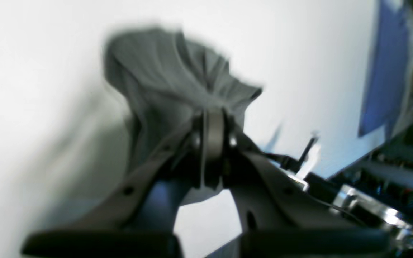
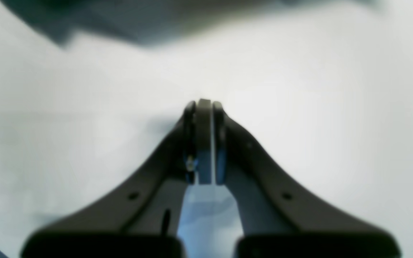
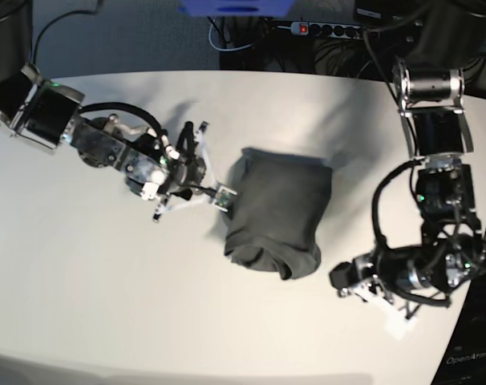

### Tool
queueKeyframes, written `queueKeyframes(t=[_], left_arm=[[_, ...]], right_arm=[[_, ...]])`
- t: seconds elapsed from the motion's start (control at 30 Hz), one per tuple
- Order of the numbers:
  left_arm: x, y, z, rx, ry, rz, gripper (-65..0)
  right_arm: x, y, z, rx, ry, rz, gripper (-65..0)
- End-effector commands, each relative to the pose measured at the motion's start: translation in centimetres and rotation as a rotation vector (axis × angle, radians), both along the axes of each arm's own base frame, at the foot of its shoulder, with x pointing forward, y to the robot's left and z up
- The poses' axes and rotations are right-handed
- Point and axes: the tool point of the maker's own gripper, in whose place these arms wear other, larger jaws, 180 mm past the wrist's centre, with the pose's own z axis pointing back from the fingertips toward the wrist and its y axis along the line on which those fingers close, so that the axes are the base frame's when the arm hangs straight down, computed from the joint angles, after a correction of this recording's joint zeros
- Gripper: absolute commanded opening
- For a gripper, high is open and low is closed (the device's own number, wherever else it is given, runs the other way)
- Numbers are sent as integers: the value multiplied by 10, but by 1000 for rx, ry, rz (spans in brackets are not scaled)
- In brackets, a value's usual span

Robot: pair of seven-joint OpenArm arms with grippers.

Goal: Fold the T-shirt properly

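the white table (image 3: 107,305) carries the t-shirt (image 3: 277,210), a bunched dark grey bundle lying near its middle. the right gripper (image 3: 224,198) sits at the near right, jaws clenched together with no cloth between them in its wrist view. the left gripper (image 1: 212,118) is at the shirt's left edge, pinched shut; its blurred wrist view shows cloth right at the tips, though a grasp can't be told.

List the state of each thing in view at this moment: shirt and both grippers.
T-shirt: folded into a compact bundle, lying on the table.
Left gripper: shut, cloth right in front of its tips; grip unclear.
Right gripper: shut, empty, beside the bundle's edge.
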Motion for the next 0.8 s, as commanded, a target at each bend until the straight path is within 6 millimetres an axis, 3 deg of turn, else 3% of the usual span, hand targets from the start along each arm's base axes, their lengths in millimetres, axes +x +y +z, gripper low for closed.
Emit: queueKeyframes(t=[0.0,0.1,0.27,0.4,0.6,0.77], left_arm=[[3,10,15,1,-49,18,-632],[-5,39,22,45,-84,65,-632],[-39,99,-5,172,-1,131,-632],[-67,131,-16,250,43,167,-632],[-102,142,-25,362,81,120,-632],[-133,136,-44,392,144,74,-632]], right_arm=[[15,-1,17,16,-47,-8,-650],[28,-15,33,38,-88,-55,-650],[35,-73,43,40,-121,-216,-650],[30,-99,65,70,-165,-292,-650],[0,-121,80,96,-160,-386,-650],[-25,-134,73,111,-130,-454,-650]])
